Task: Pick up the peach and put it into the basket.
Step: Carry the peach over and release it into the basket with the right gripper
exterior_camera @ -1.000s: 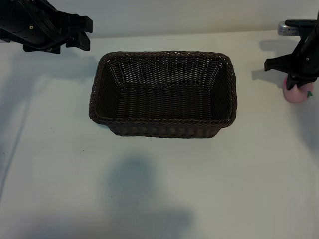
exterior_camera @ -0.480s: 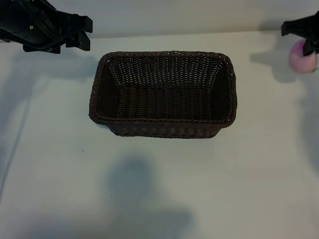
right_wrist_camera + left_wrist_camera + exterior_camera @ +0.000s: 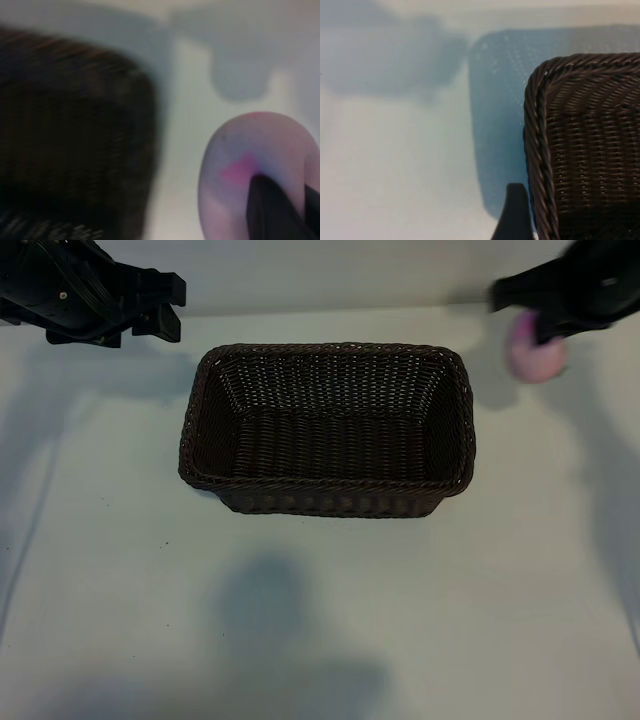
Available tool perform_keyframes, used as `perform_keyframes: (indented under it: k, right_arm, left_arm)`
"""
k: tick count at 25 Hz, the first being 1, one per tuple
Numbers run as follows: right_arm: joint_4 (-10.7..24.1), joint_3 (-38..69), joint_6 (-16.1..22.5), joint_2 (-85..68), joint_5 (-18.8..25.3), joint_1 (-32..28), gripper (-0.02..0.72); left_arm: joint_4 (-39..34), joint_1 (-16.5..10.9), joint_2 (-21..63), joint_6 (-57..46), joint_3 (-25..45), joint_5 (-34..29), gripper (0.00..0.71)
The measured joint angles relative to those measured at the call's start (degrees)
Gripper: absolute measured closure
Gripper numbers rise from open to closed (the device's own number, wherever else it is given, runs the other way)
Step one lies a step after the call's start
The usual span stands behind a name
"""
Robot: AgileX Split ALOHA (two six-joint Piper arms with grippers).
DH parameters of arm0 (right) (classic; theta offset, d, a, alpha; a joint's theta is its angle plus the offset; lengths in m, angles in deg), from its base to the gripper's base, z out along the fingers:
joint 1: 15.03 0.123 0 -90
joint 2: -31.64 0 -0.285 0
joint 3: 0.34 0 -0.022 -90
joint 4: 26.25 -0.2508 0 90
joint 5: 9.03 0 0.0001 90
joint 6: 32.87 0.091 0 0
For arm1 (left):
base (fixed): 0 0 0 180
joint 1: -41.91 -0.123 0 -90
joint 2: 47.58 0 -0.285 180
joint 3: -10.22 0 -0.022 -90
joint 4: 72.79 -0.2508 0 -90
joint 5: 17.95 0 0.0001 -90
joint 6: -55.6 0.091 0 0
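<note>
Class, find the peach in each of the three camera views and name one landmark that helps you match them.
Exterior view: the peach is at the upper right, held in the right gripper, outside the basket past its right end.
Left wrist view: the peach is not in it; only a corner of the basket shows.
Right wrist view: the peach fills the lower right.
Shared landmark: the basket, seen in all three views.
</note>
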Motion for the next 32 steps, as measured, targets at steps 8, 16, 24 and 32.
perform_keyframes:
  k: [8,16,24,32]
  right_arm:
    - [-0.4,0.0,0.7,0.0,-5.5,12.5,0.664]
    - [-0.4,0.0,0.7,3.1,-8.2,14.7,0.664]
    - [-0.4,0.0,0.0,12.9,-8.2,14.7,0.639]
    - [-0.9,0.0,-0.6,12.6,-7.3,14.7,0.317]
  left_arm:
    - [0.0,0.0,0.0,0.1,0.0,0.0,0.138]
    - [0.0,0.0,0.0,0.1,0.0,0.0,0.138]
    - [0.0,0.0,0.0,0.1,0.0,0.0,0.138]
    - [0.0,0.0,0.0,0.1,0.0,0.0,0.138]
